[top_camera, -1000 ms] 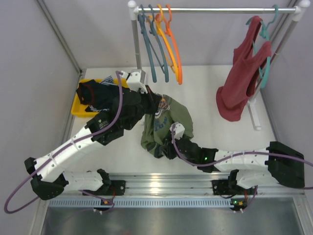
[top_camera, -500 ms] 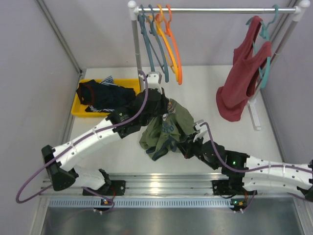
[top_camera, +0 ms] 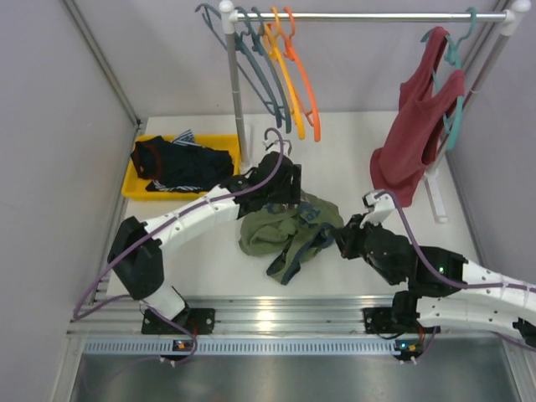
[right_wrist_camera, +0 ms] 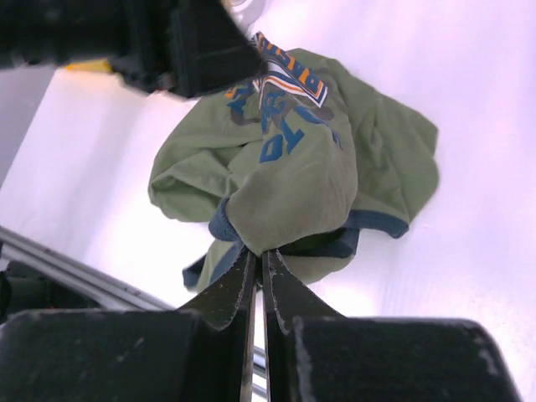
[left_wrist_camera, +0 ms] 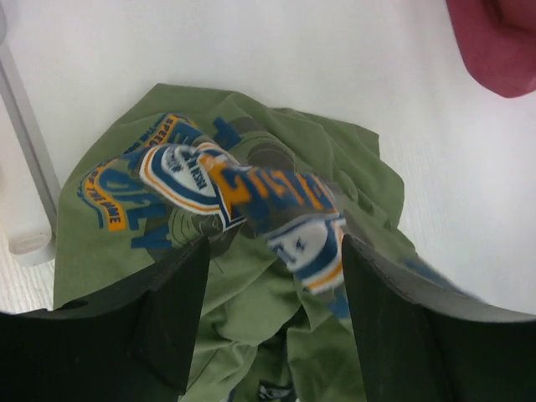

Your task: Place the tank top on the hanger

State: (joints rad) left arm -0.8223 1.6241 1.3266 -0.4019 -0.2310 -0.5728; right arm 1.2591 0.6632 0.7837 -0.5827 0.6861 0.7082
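**Top view.** The tank top (top_camera: 289,230) lies crumpled on the table (top_camera: 360,142). It is not yet on the hanger (top_camera: 306,84), which hangs from the rail (top_camera: 377,16) at 12 o'clock of the garment. The left gripper (top_camera: 285,197) is held over the heap's 12 o'clock edge, and the right gripper (top_camera: 340,243) meets its 3 o'clock edge. The step in hand is judged to be a regrasp – the garment must be opened out first. Bare table is available from 1 to 3 o'clock. The rack post (top_camera: 237,84) at 11 o'clock and the yellow tray (top_camera: 138,191) at 10 o'clock limit travel.

**Left wrist view.** The jaws are seen apart, with nothing between them.

**Right wrist view.** The jaws are pressed together, clamped on a fold of the tank top beside its navy trim. The next move is judged to need a strap or neck opening to be found.
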